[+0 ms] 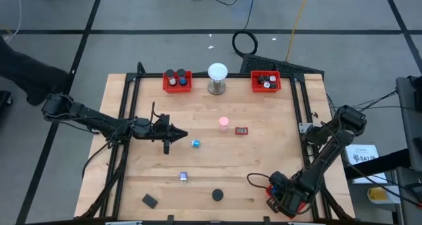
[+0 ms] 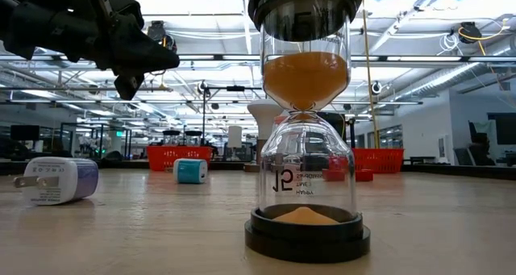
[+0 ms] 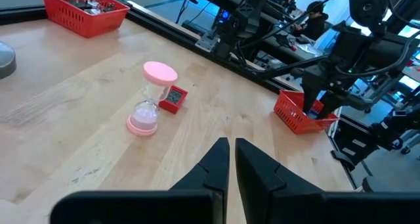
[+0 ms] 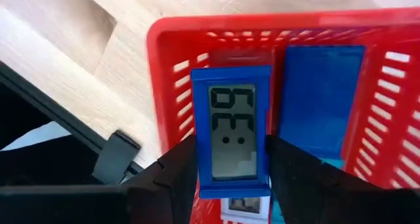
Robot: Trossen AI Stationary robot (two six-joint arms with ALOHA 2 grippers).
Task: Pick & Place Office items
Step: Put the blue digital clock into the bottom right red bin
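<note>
a: the blue digital clock (image 4: 232,135) sits between the fingers of the right tool (image 4: 231,184), gripped by its two long edges, display facing the wrist camera. the jaws stand part open, closed only as far as the clock's width allows.

b: and what lies under it?

a: right beneath the right tool is a red mesh tray (image 4: 164,66), with another blue item (image 4: 321,96) already lying in it beside the clock. in the high view that tray (image 1: 275,200) shows at the near right corner of the desk (image 1: 264,159).

b: so the step in hand?

a: it looks like the placing step: the clock is over the tray and seems ready to be let go. the next move would call for the jaws to spread and the tool to lift straight off so it does not drag the clock back out.

b: the left arm?

a: the left tool (image 3: 231,159) hovers over the middle of the desk, fingers pressed nearly together and holding nothing. ahead of it stand a pink sand timer (image 3: 152,98) and, just beside that, a small red block (image 3: 173,98). a small blue item (image 1: 196,143) lies close by the left tool; a black disc (image 1: 217,194) and a black block (image 1: 150,200) lie well apart from it, nearer the front edge. all of these look still to be picked.
</note>
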